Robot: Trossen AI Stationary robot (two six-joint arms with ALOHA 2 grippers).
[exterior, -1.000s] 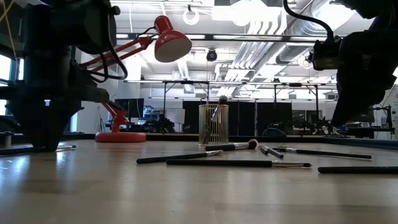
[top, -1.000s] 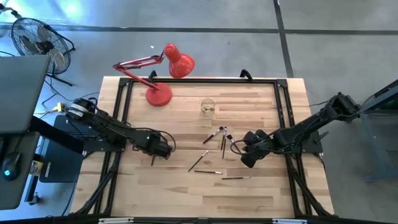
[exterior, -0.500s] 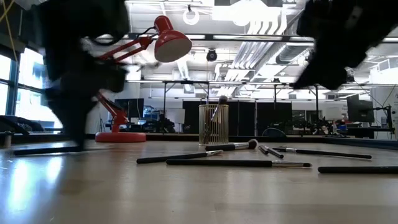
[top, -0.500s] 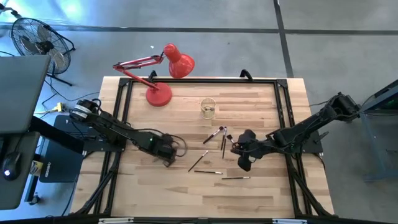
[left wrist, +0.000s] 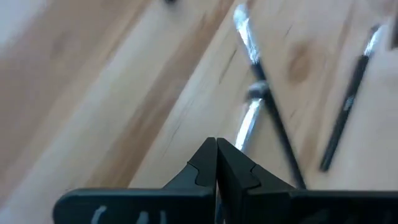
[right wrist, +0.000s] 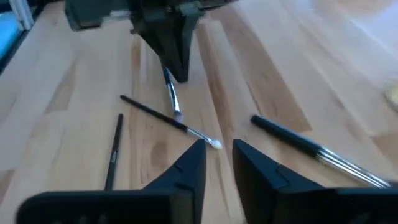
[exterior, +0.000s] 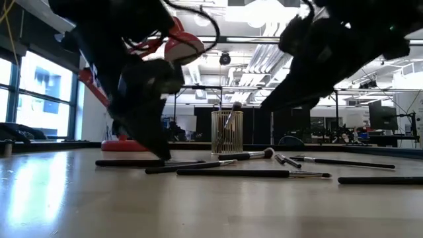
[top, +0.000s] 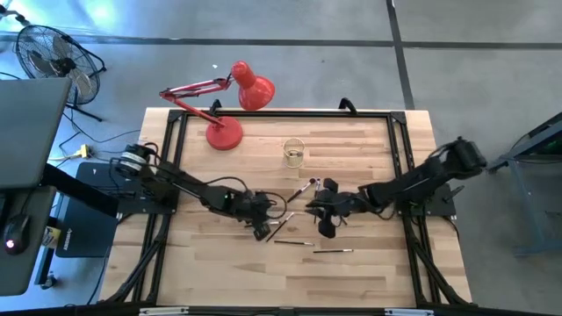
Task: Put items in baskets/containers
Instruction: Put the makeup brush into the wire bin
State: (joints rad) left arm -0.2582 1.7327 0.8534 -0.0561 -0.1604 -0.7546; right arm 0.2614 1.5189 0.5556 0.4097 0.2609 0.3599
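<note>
Several thin brushes (top: 294,242) lie scattered on the wooden table's middle. The small gold wire cup (top: 293,152) stands behind them with one brush upright in it (exterior: 232,109). My left gripper (top: 263,232) is low at the left end of the scatter, shut on a brush (exterior: 125,162). From the right, my right gripper (top: 327,230) hangs open above the brushes, with nothing between its fingers (right wrist: 193,163). It faces the left gripper (right wrist: 179,68). My left gripper pinches one brush between its shut fingertips (left wrist: 205,158); the silver ferrule (left wrist: 247,124) comes out just ahead of them. The fingers slant down from the table's left, roughly along the brush. The handle (exterior: 119,162) runs back leftward, level and at the table top.
A red desk lamp (top: 237,96) stands at the far left of the table, its base (exterior: 129,145) left of the cup. A black frame rail (top: 176,132) borders the table top. Bare wood lies along the near edge (top: 290,285).
My left gripper has gone toward the table's right edge, rolling its wrist, and the brush under its tips has slid along the table with it. My right gripper has moved toward the table's left, over the brushes, and has tipped.
</note>
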